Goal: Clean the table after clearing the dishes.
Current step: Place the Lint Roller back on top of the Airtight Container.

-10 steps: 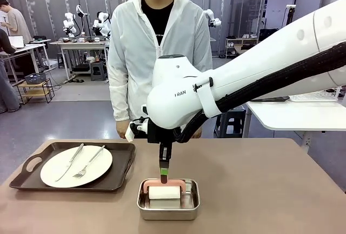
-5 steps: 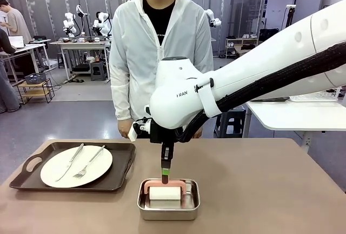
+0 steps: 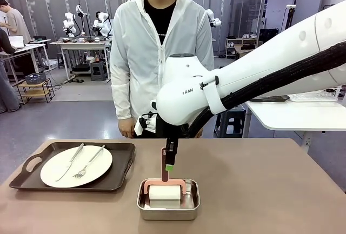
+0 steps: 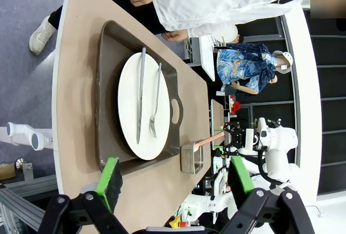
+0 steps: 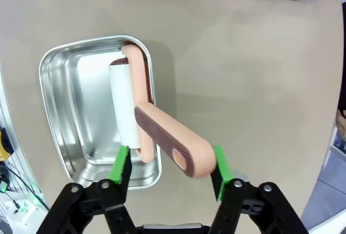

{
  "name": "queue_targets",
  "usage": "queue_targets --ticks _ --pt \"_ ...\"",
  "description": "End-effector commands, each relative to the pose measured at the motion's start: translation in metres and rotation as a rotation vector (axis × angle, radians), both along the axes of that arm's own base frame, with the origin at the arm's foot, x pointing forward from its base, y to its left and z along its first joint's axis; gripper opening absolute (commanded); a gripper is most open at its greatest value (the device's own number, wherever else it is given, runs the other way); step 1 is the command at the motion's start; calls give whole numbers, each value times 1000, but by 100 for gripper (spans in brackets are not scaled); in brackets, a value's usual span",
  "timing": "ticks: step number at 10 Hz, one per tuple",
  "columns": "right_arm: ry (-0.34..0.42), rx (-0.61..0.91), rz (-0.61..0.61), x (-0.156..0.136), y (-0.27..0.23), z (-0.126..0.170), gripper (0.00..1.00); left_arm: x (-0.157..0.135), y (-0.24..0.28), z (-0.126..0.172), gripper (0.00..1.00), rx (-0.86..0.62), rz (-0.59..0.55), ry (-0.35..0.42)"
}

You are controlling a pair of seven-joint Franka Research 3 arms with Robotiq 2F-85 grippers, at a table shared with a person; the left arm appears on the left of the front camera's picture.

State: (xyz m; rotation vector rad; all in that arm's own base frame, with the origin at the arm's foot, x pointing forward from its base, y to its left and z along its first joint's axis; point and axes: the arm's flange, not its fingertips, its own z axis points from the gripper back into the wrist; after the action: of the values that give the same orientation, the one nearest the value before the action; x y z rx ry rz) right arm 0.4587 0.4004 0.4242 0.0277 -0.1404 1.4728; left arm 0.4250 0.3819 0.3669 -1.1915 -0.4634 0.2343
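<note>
Worktop carried a brown tray at its left, holding a white plate with a knife and a fork. Near the middle sat a steel pan with a pink roller, its handle standing up between the spread fingers of the right pincer. The left pincer was spread wide. A person stood at the far side.

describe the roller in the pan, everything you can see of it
The roller has a white roll on a pink, plastic-looking frame, with a ribbed handle ending in an oval hole. The roll lies in the steel pan; the handle rises out of it, between the open jaws of the right gripper. Whether a pad touches it is unclear.
</note>
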Motion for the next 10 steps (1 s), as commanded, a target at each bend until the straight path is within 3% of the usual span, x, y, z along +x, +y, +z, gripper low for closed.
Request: queue_targets --ticks 1,2,5,10 --pt "-56 10 7 -12 -11 7 100 -3 1 2 100 8 -1 -4" --pt "-73 15 3 -11 -13 15 96 -3 1 2 100 8 -1 -4" --pt "-116 44 -6 -8 -22 32 100 -3 1 2 100 8 -1 -4" --pt "-101 42 -26 0 -16 41 100 -3 1 2 100 8 -1 -4"
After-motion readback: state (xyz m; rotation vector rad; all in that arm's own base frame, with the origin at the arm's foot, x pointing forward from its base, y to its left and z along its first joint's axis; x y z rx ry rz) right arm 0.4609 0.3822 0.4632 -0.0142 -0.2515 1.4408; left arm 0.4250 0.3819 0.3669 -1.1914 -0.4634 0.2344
